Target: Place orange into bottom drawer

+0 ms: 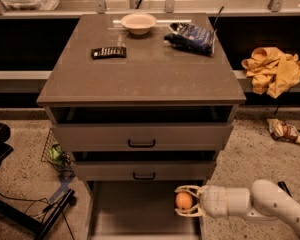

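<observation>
The orange (184, 200) is a small round fruit held between the white fingers of my gripper (185, 201). The gripper comes in from the lower right on a white arm (260, 204) and sits over the right side of the bottom drawer (140, 209), just above its flat floor. That drawer is pulled out below the two upper drawers, which show fronts with black handles (141, 144). The gripper is shut on the orange.
On the cabinet top are a white bowl (138, 22), a black remote-like object (108, 52) and a blue snack bag (192, 37). A yellow cloth (273, 69) lies on the right ledge. Wrappers lie on the floor at right, cables and a black base at left.
</observation>
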Controlling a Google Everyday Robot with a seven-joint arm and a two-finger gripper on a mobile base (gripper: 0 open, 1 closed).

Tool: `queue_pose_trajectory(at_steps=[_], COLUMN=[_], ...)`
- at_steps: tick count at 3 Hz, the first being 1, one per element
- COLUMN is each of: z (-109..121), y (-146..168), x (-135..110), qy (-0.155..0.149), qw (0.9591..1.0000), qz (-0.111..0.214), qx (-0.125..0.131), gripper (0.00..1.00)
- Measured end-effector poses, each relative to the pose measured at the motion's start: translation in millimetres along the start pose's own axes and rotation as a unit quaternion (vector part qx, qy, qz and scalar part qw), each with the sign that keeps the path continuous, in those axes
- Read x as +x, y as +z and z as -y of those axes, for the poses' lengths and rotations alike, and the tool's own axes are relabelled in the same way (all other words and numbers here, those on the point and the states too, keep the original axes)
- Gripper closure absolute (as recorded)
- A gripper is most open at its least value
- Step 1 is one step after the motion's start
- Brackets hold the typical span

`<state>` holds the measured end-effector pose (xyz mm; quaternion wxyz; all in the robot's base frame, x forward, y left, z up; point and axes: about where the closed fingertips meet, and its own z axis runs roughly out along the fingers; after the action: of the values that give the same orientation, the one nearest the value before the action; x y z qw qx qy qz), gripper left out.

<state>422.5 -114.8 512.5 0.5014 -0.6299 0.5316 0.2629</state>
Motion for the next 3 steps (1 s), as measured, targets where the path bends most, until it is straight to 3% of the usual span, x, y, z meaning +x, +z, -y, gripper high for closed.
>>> queue_pose_trajectory(at_steps=[1, 2, 3], z=[-6.2, -6.4, -6.4], y=[48.3, 66.8, 66.9], x=[39.0, 43.9, 43.9], qy=[-0.016, -0.023, -0.023], qw=[0.9987, 0.9976, 0.9976], qz=[-0.027, -0.03, -0.03], qx=[-0.041, -0.057, -0.057], gripper=[1.0, 1.0, 1.0])
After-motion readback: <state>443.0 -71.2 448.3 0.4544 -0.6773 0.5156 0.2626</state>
